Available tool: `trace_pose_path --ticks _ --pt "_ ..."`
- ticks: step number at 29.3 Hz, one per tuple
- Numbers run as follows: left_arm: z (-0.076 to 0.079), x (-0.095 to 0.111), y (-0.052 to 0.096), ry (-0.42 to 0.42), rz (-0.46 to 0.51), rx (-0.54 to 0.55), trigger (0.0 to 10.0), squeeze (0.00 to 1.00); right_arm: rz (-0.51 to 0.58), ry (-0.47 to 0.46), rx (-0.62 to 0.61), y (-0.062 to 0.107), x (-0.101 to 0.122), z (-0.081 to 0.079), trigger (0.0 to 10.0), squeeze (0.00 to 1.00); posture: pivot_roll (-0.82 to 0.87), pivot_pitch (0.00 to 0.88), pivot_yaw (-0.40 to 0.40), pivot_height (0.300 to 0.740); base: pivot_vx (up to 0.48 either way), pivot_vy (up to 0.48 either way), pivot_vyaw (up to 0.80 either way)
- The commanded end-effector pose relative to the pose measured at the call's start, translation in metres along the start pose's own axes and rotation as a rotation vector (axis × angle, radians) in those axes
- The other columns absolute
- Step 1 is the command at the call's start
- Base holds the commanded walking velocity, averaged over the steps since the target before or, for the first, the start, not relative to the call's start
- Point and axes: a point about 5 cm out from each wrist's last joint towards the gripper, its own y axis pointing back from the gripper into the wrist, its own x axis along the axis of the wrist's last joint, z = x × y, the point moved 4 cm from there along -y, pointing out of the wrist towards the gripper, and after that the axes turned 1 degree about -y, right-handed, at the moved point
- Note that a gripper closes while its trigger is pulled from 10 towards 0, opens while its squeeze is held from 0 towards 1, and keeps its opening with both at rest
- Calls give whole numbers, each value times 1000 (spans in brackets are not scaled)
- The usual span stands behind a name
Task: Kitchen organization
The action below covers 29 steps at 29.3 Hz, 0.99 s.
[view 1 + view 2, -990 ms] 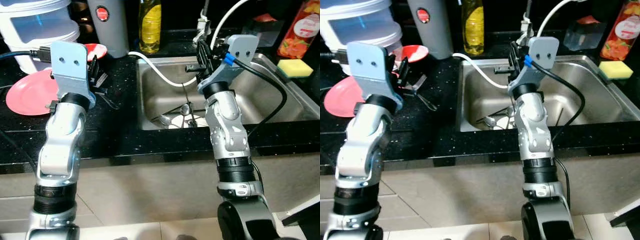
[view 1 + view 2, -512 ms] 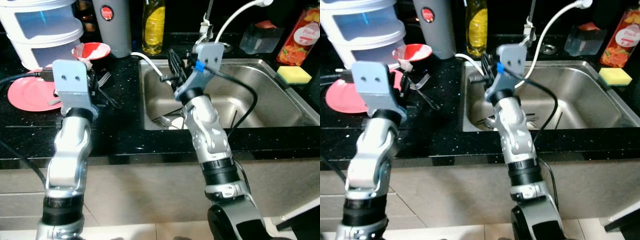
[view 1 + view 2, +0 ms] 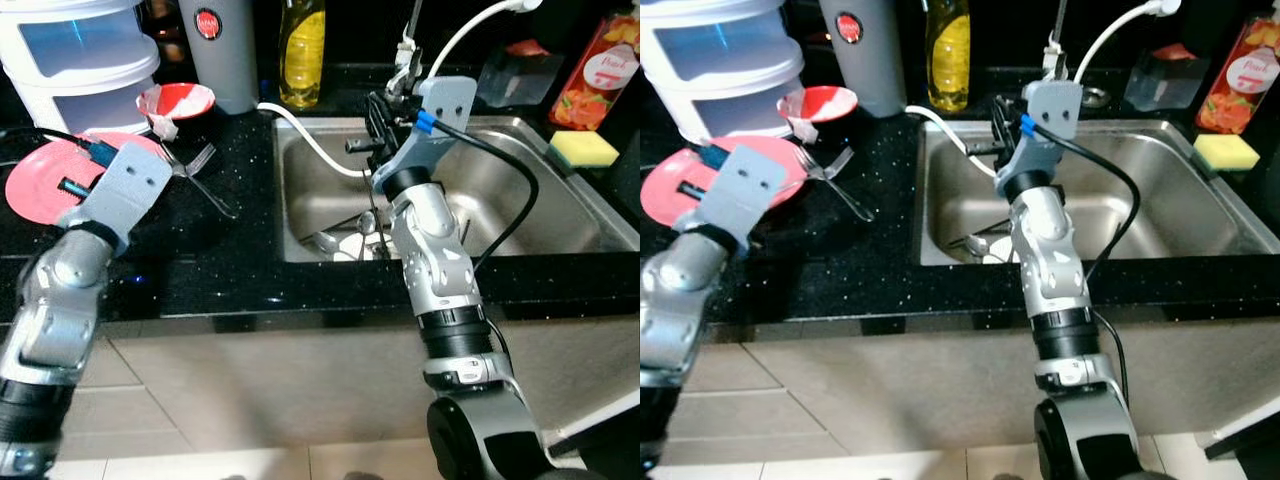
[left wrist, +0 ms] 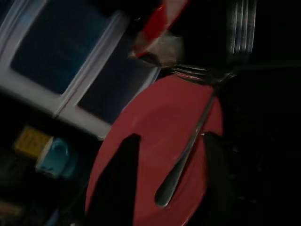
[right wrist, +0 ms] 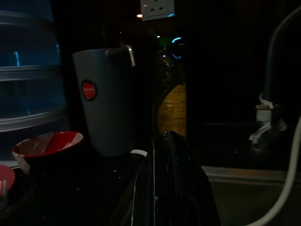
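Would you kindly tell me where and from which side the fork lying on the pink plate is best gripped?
Grip the fork at the middle of its thin handle, coming straight down from above. It lies flat across the pink plate, its tines over the rim toward the red bowl, so a pinch across the narrow shaft looks the surest hold. The left gripper hangs over it, open.

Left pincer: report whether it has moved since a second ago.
Yes. The left pincer swung left off the black counter's forks and now hangs over the round pink plate.
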Motion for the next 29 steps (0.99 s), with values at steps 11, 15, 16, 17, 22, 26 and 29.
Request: trace_pose_path --ticks 11,15,16,17,22,26,29 --pt "38 -17 -30 -355 43 -330 10000 0 16 1 -27 0 2 5 10000 0 50 0 20 740 0 0 0" --pt "42 -26 -34 -364 12 -358 10000 0 22 3 -29 0 4 5 10000 0 50 0 20 740 0 0 0" --pt "42 -26 -34 -364 12 -358 10000 0 22 3 -29 0 4 5 10000 0 50 0 20 740 0 0 0" --pt "45 -30 -36 -369 1 -368 10000 0 27 5 -37 0 6 7 10000 0 23 0 36 740 0 0 0" --pt "53 -33 -46 -440 6 -379 10000 0 30 16 -63 3 7 15 10000 0 2 0 45 740 0 0 0" --pt "60 -25 -56 -520 49 -379 10000 0 37 24 -68 4 9 16 10000 0 -22 0 53 740 0 0 0" --pt "66 -18 -64 -596 88 -374 10000 0 46 28 -72 3 12 17 10000 0 -26 0 54 740 0 0 0"
